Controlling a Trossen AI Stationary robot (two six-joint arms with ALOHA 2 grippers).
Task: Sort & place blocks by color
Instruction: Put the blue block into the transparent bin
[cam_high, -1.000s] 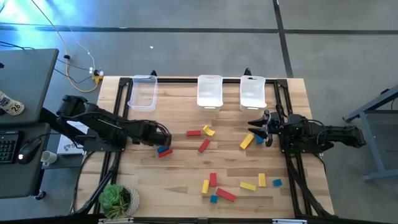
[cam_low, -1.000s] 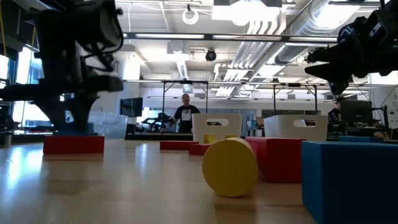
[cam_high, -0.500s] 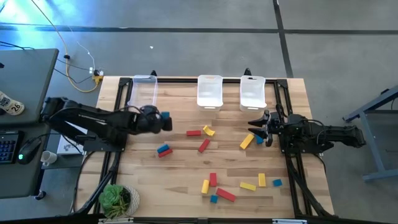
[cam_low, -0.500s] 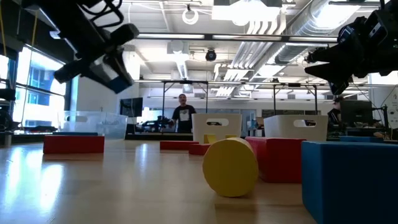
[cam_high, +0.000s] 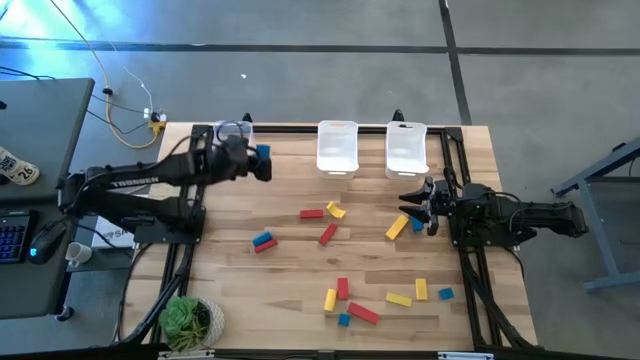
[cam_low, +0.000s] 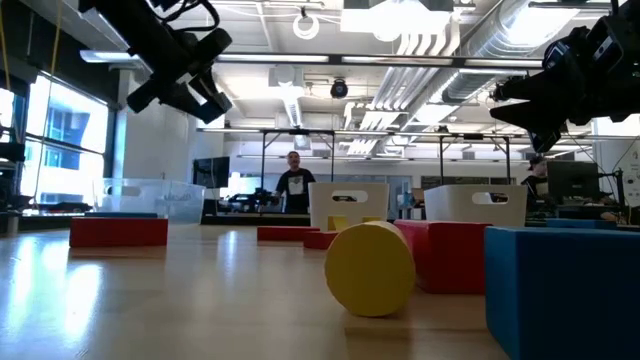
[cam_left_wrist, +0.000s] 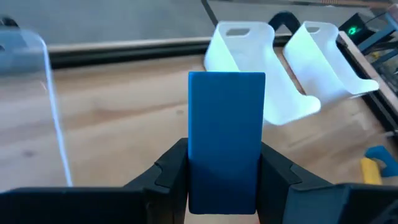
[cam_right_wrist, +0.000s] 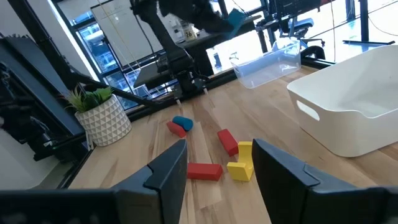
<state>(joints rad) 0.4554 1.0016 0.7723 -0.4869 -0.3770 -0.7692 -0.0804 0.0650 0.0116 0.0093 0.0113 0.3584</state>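
Sorting is barely begun: most blocks lie loose mid-tabletop (cam_high: 300, 290), e.g. a red bar (cam_high: 311, 213), yellow bar (cam_high: 397, 227), blue cube (cam_high: 445, 293) and a blue/red pair (cam_high: 263, 241). Middle bin (cam_high: 337, 147) looks empty, the bit of yellow in the low view is a block in front of it; right bin (cam_high: 406, 148) contents can't tell; clear left bin (cam_high: 229, 150) looks empty. Left gripper (cam_high: 252, 162), jaws closed partway on a blue block (cam_left_wrist: 226, 138) w/ the block standing up between them, is raised at the clear bin's edge, so judged step: drop blue there. Approx a dozen+ blocks left. Vs a sec ago: left arm was low by the blue/red pair, has since lifted and swung to the bin carrying the blue block; loose blocks unmoved. Right gripper (cam_high: 420, 207) hasn't moved, jaws partly open and empty, parked near the yellow bar, below the right bin
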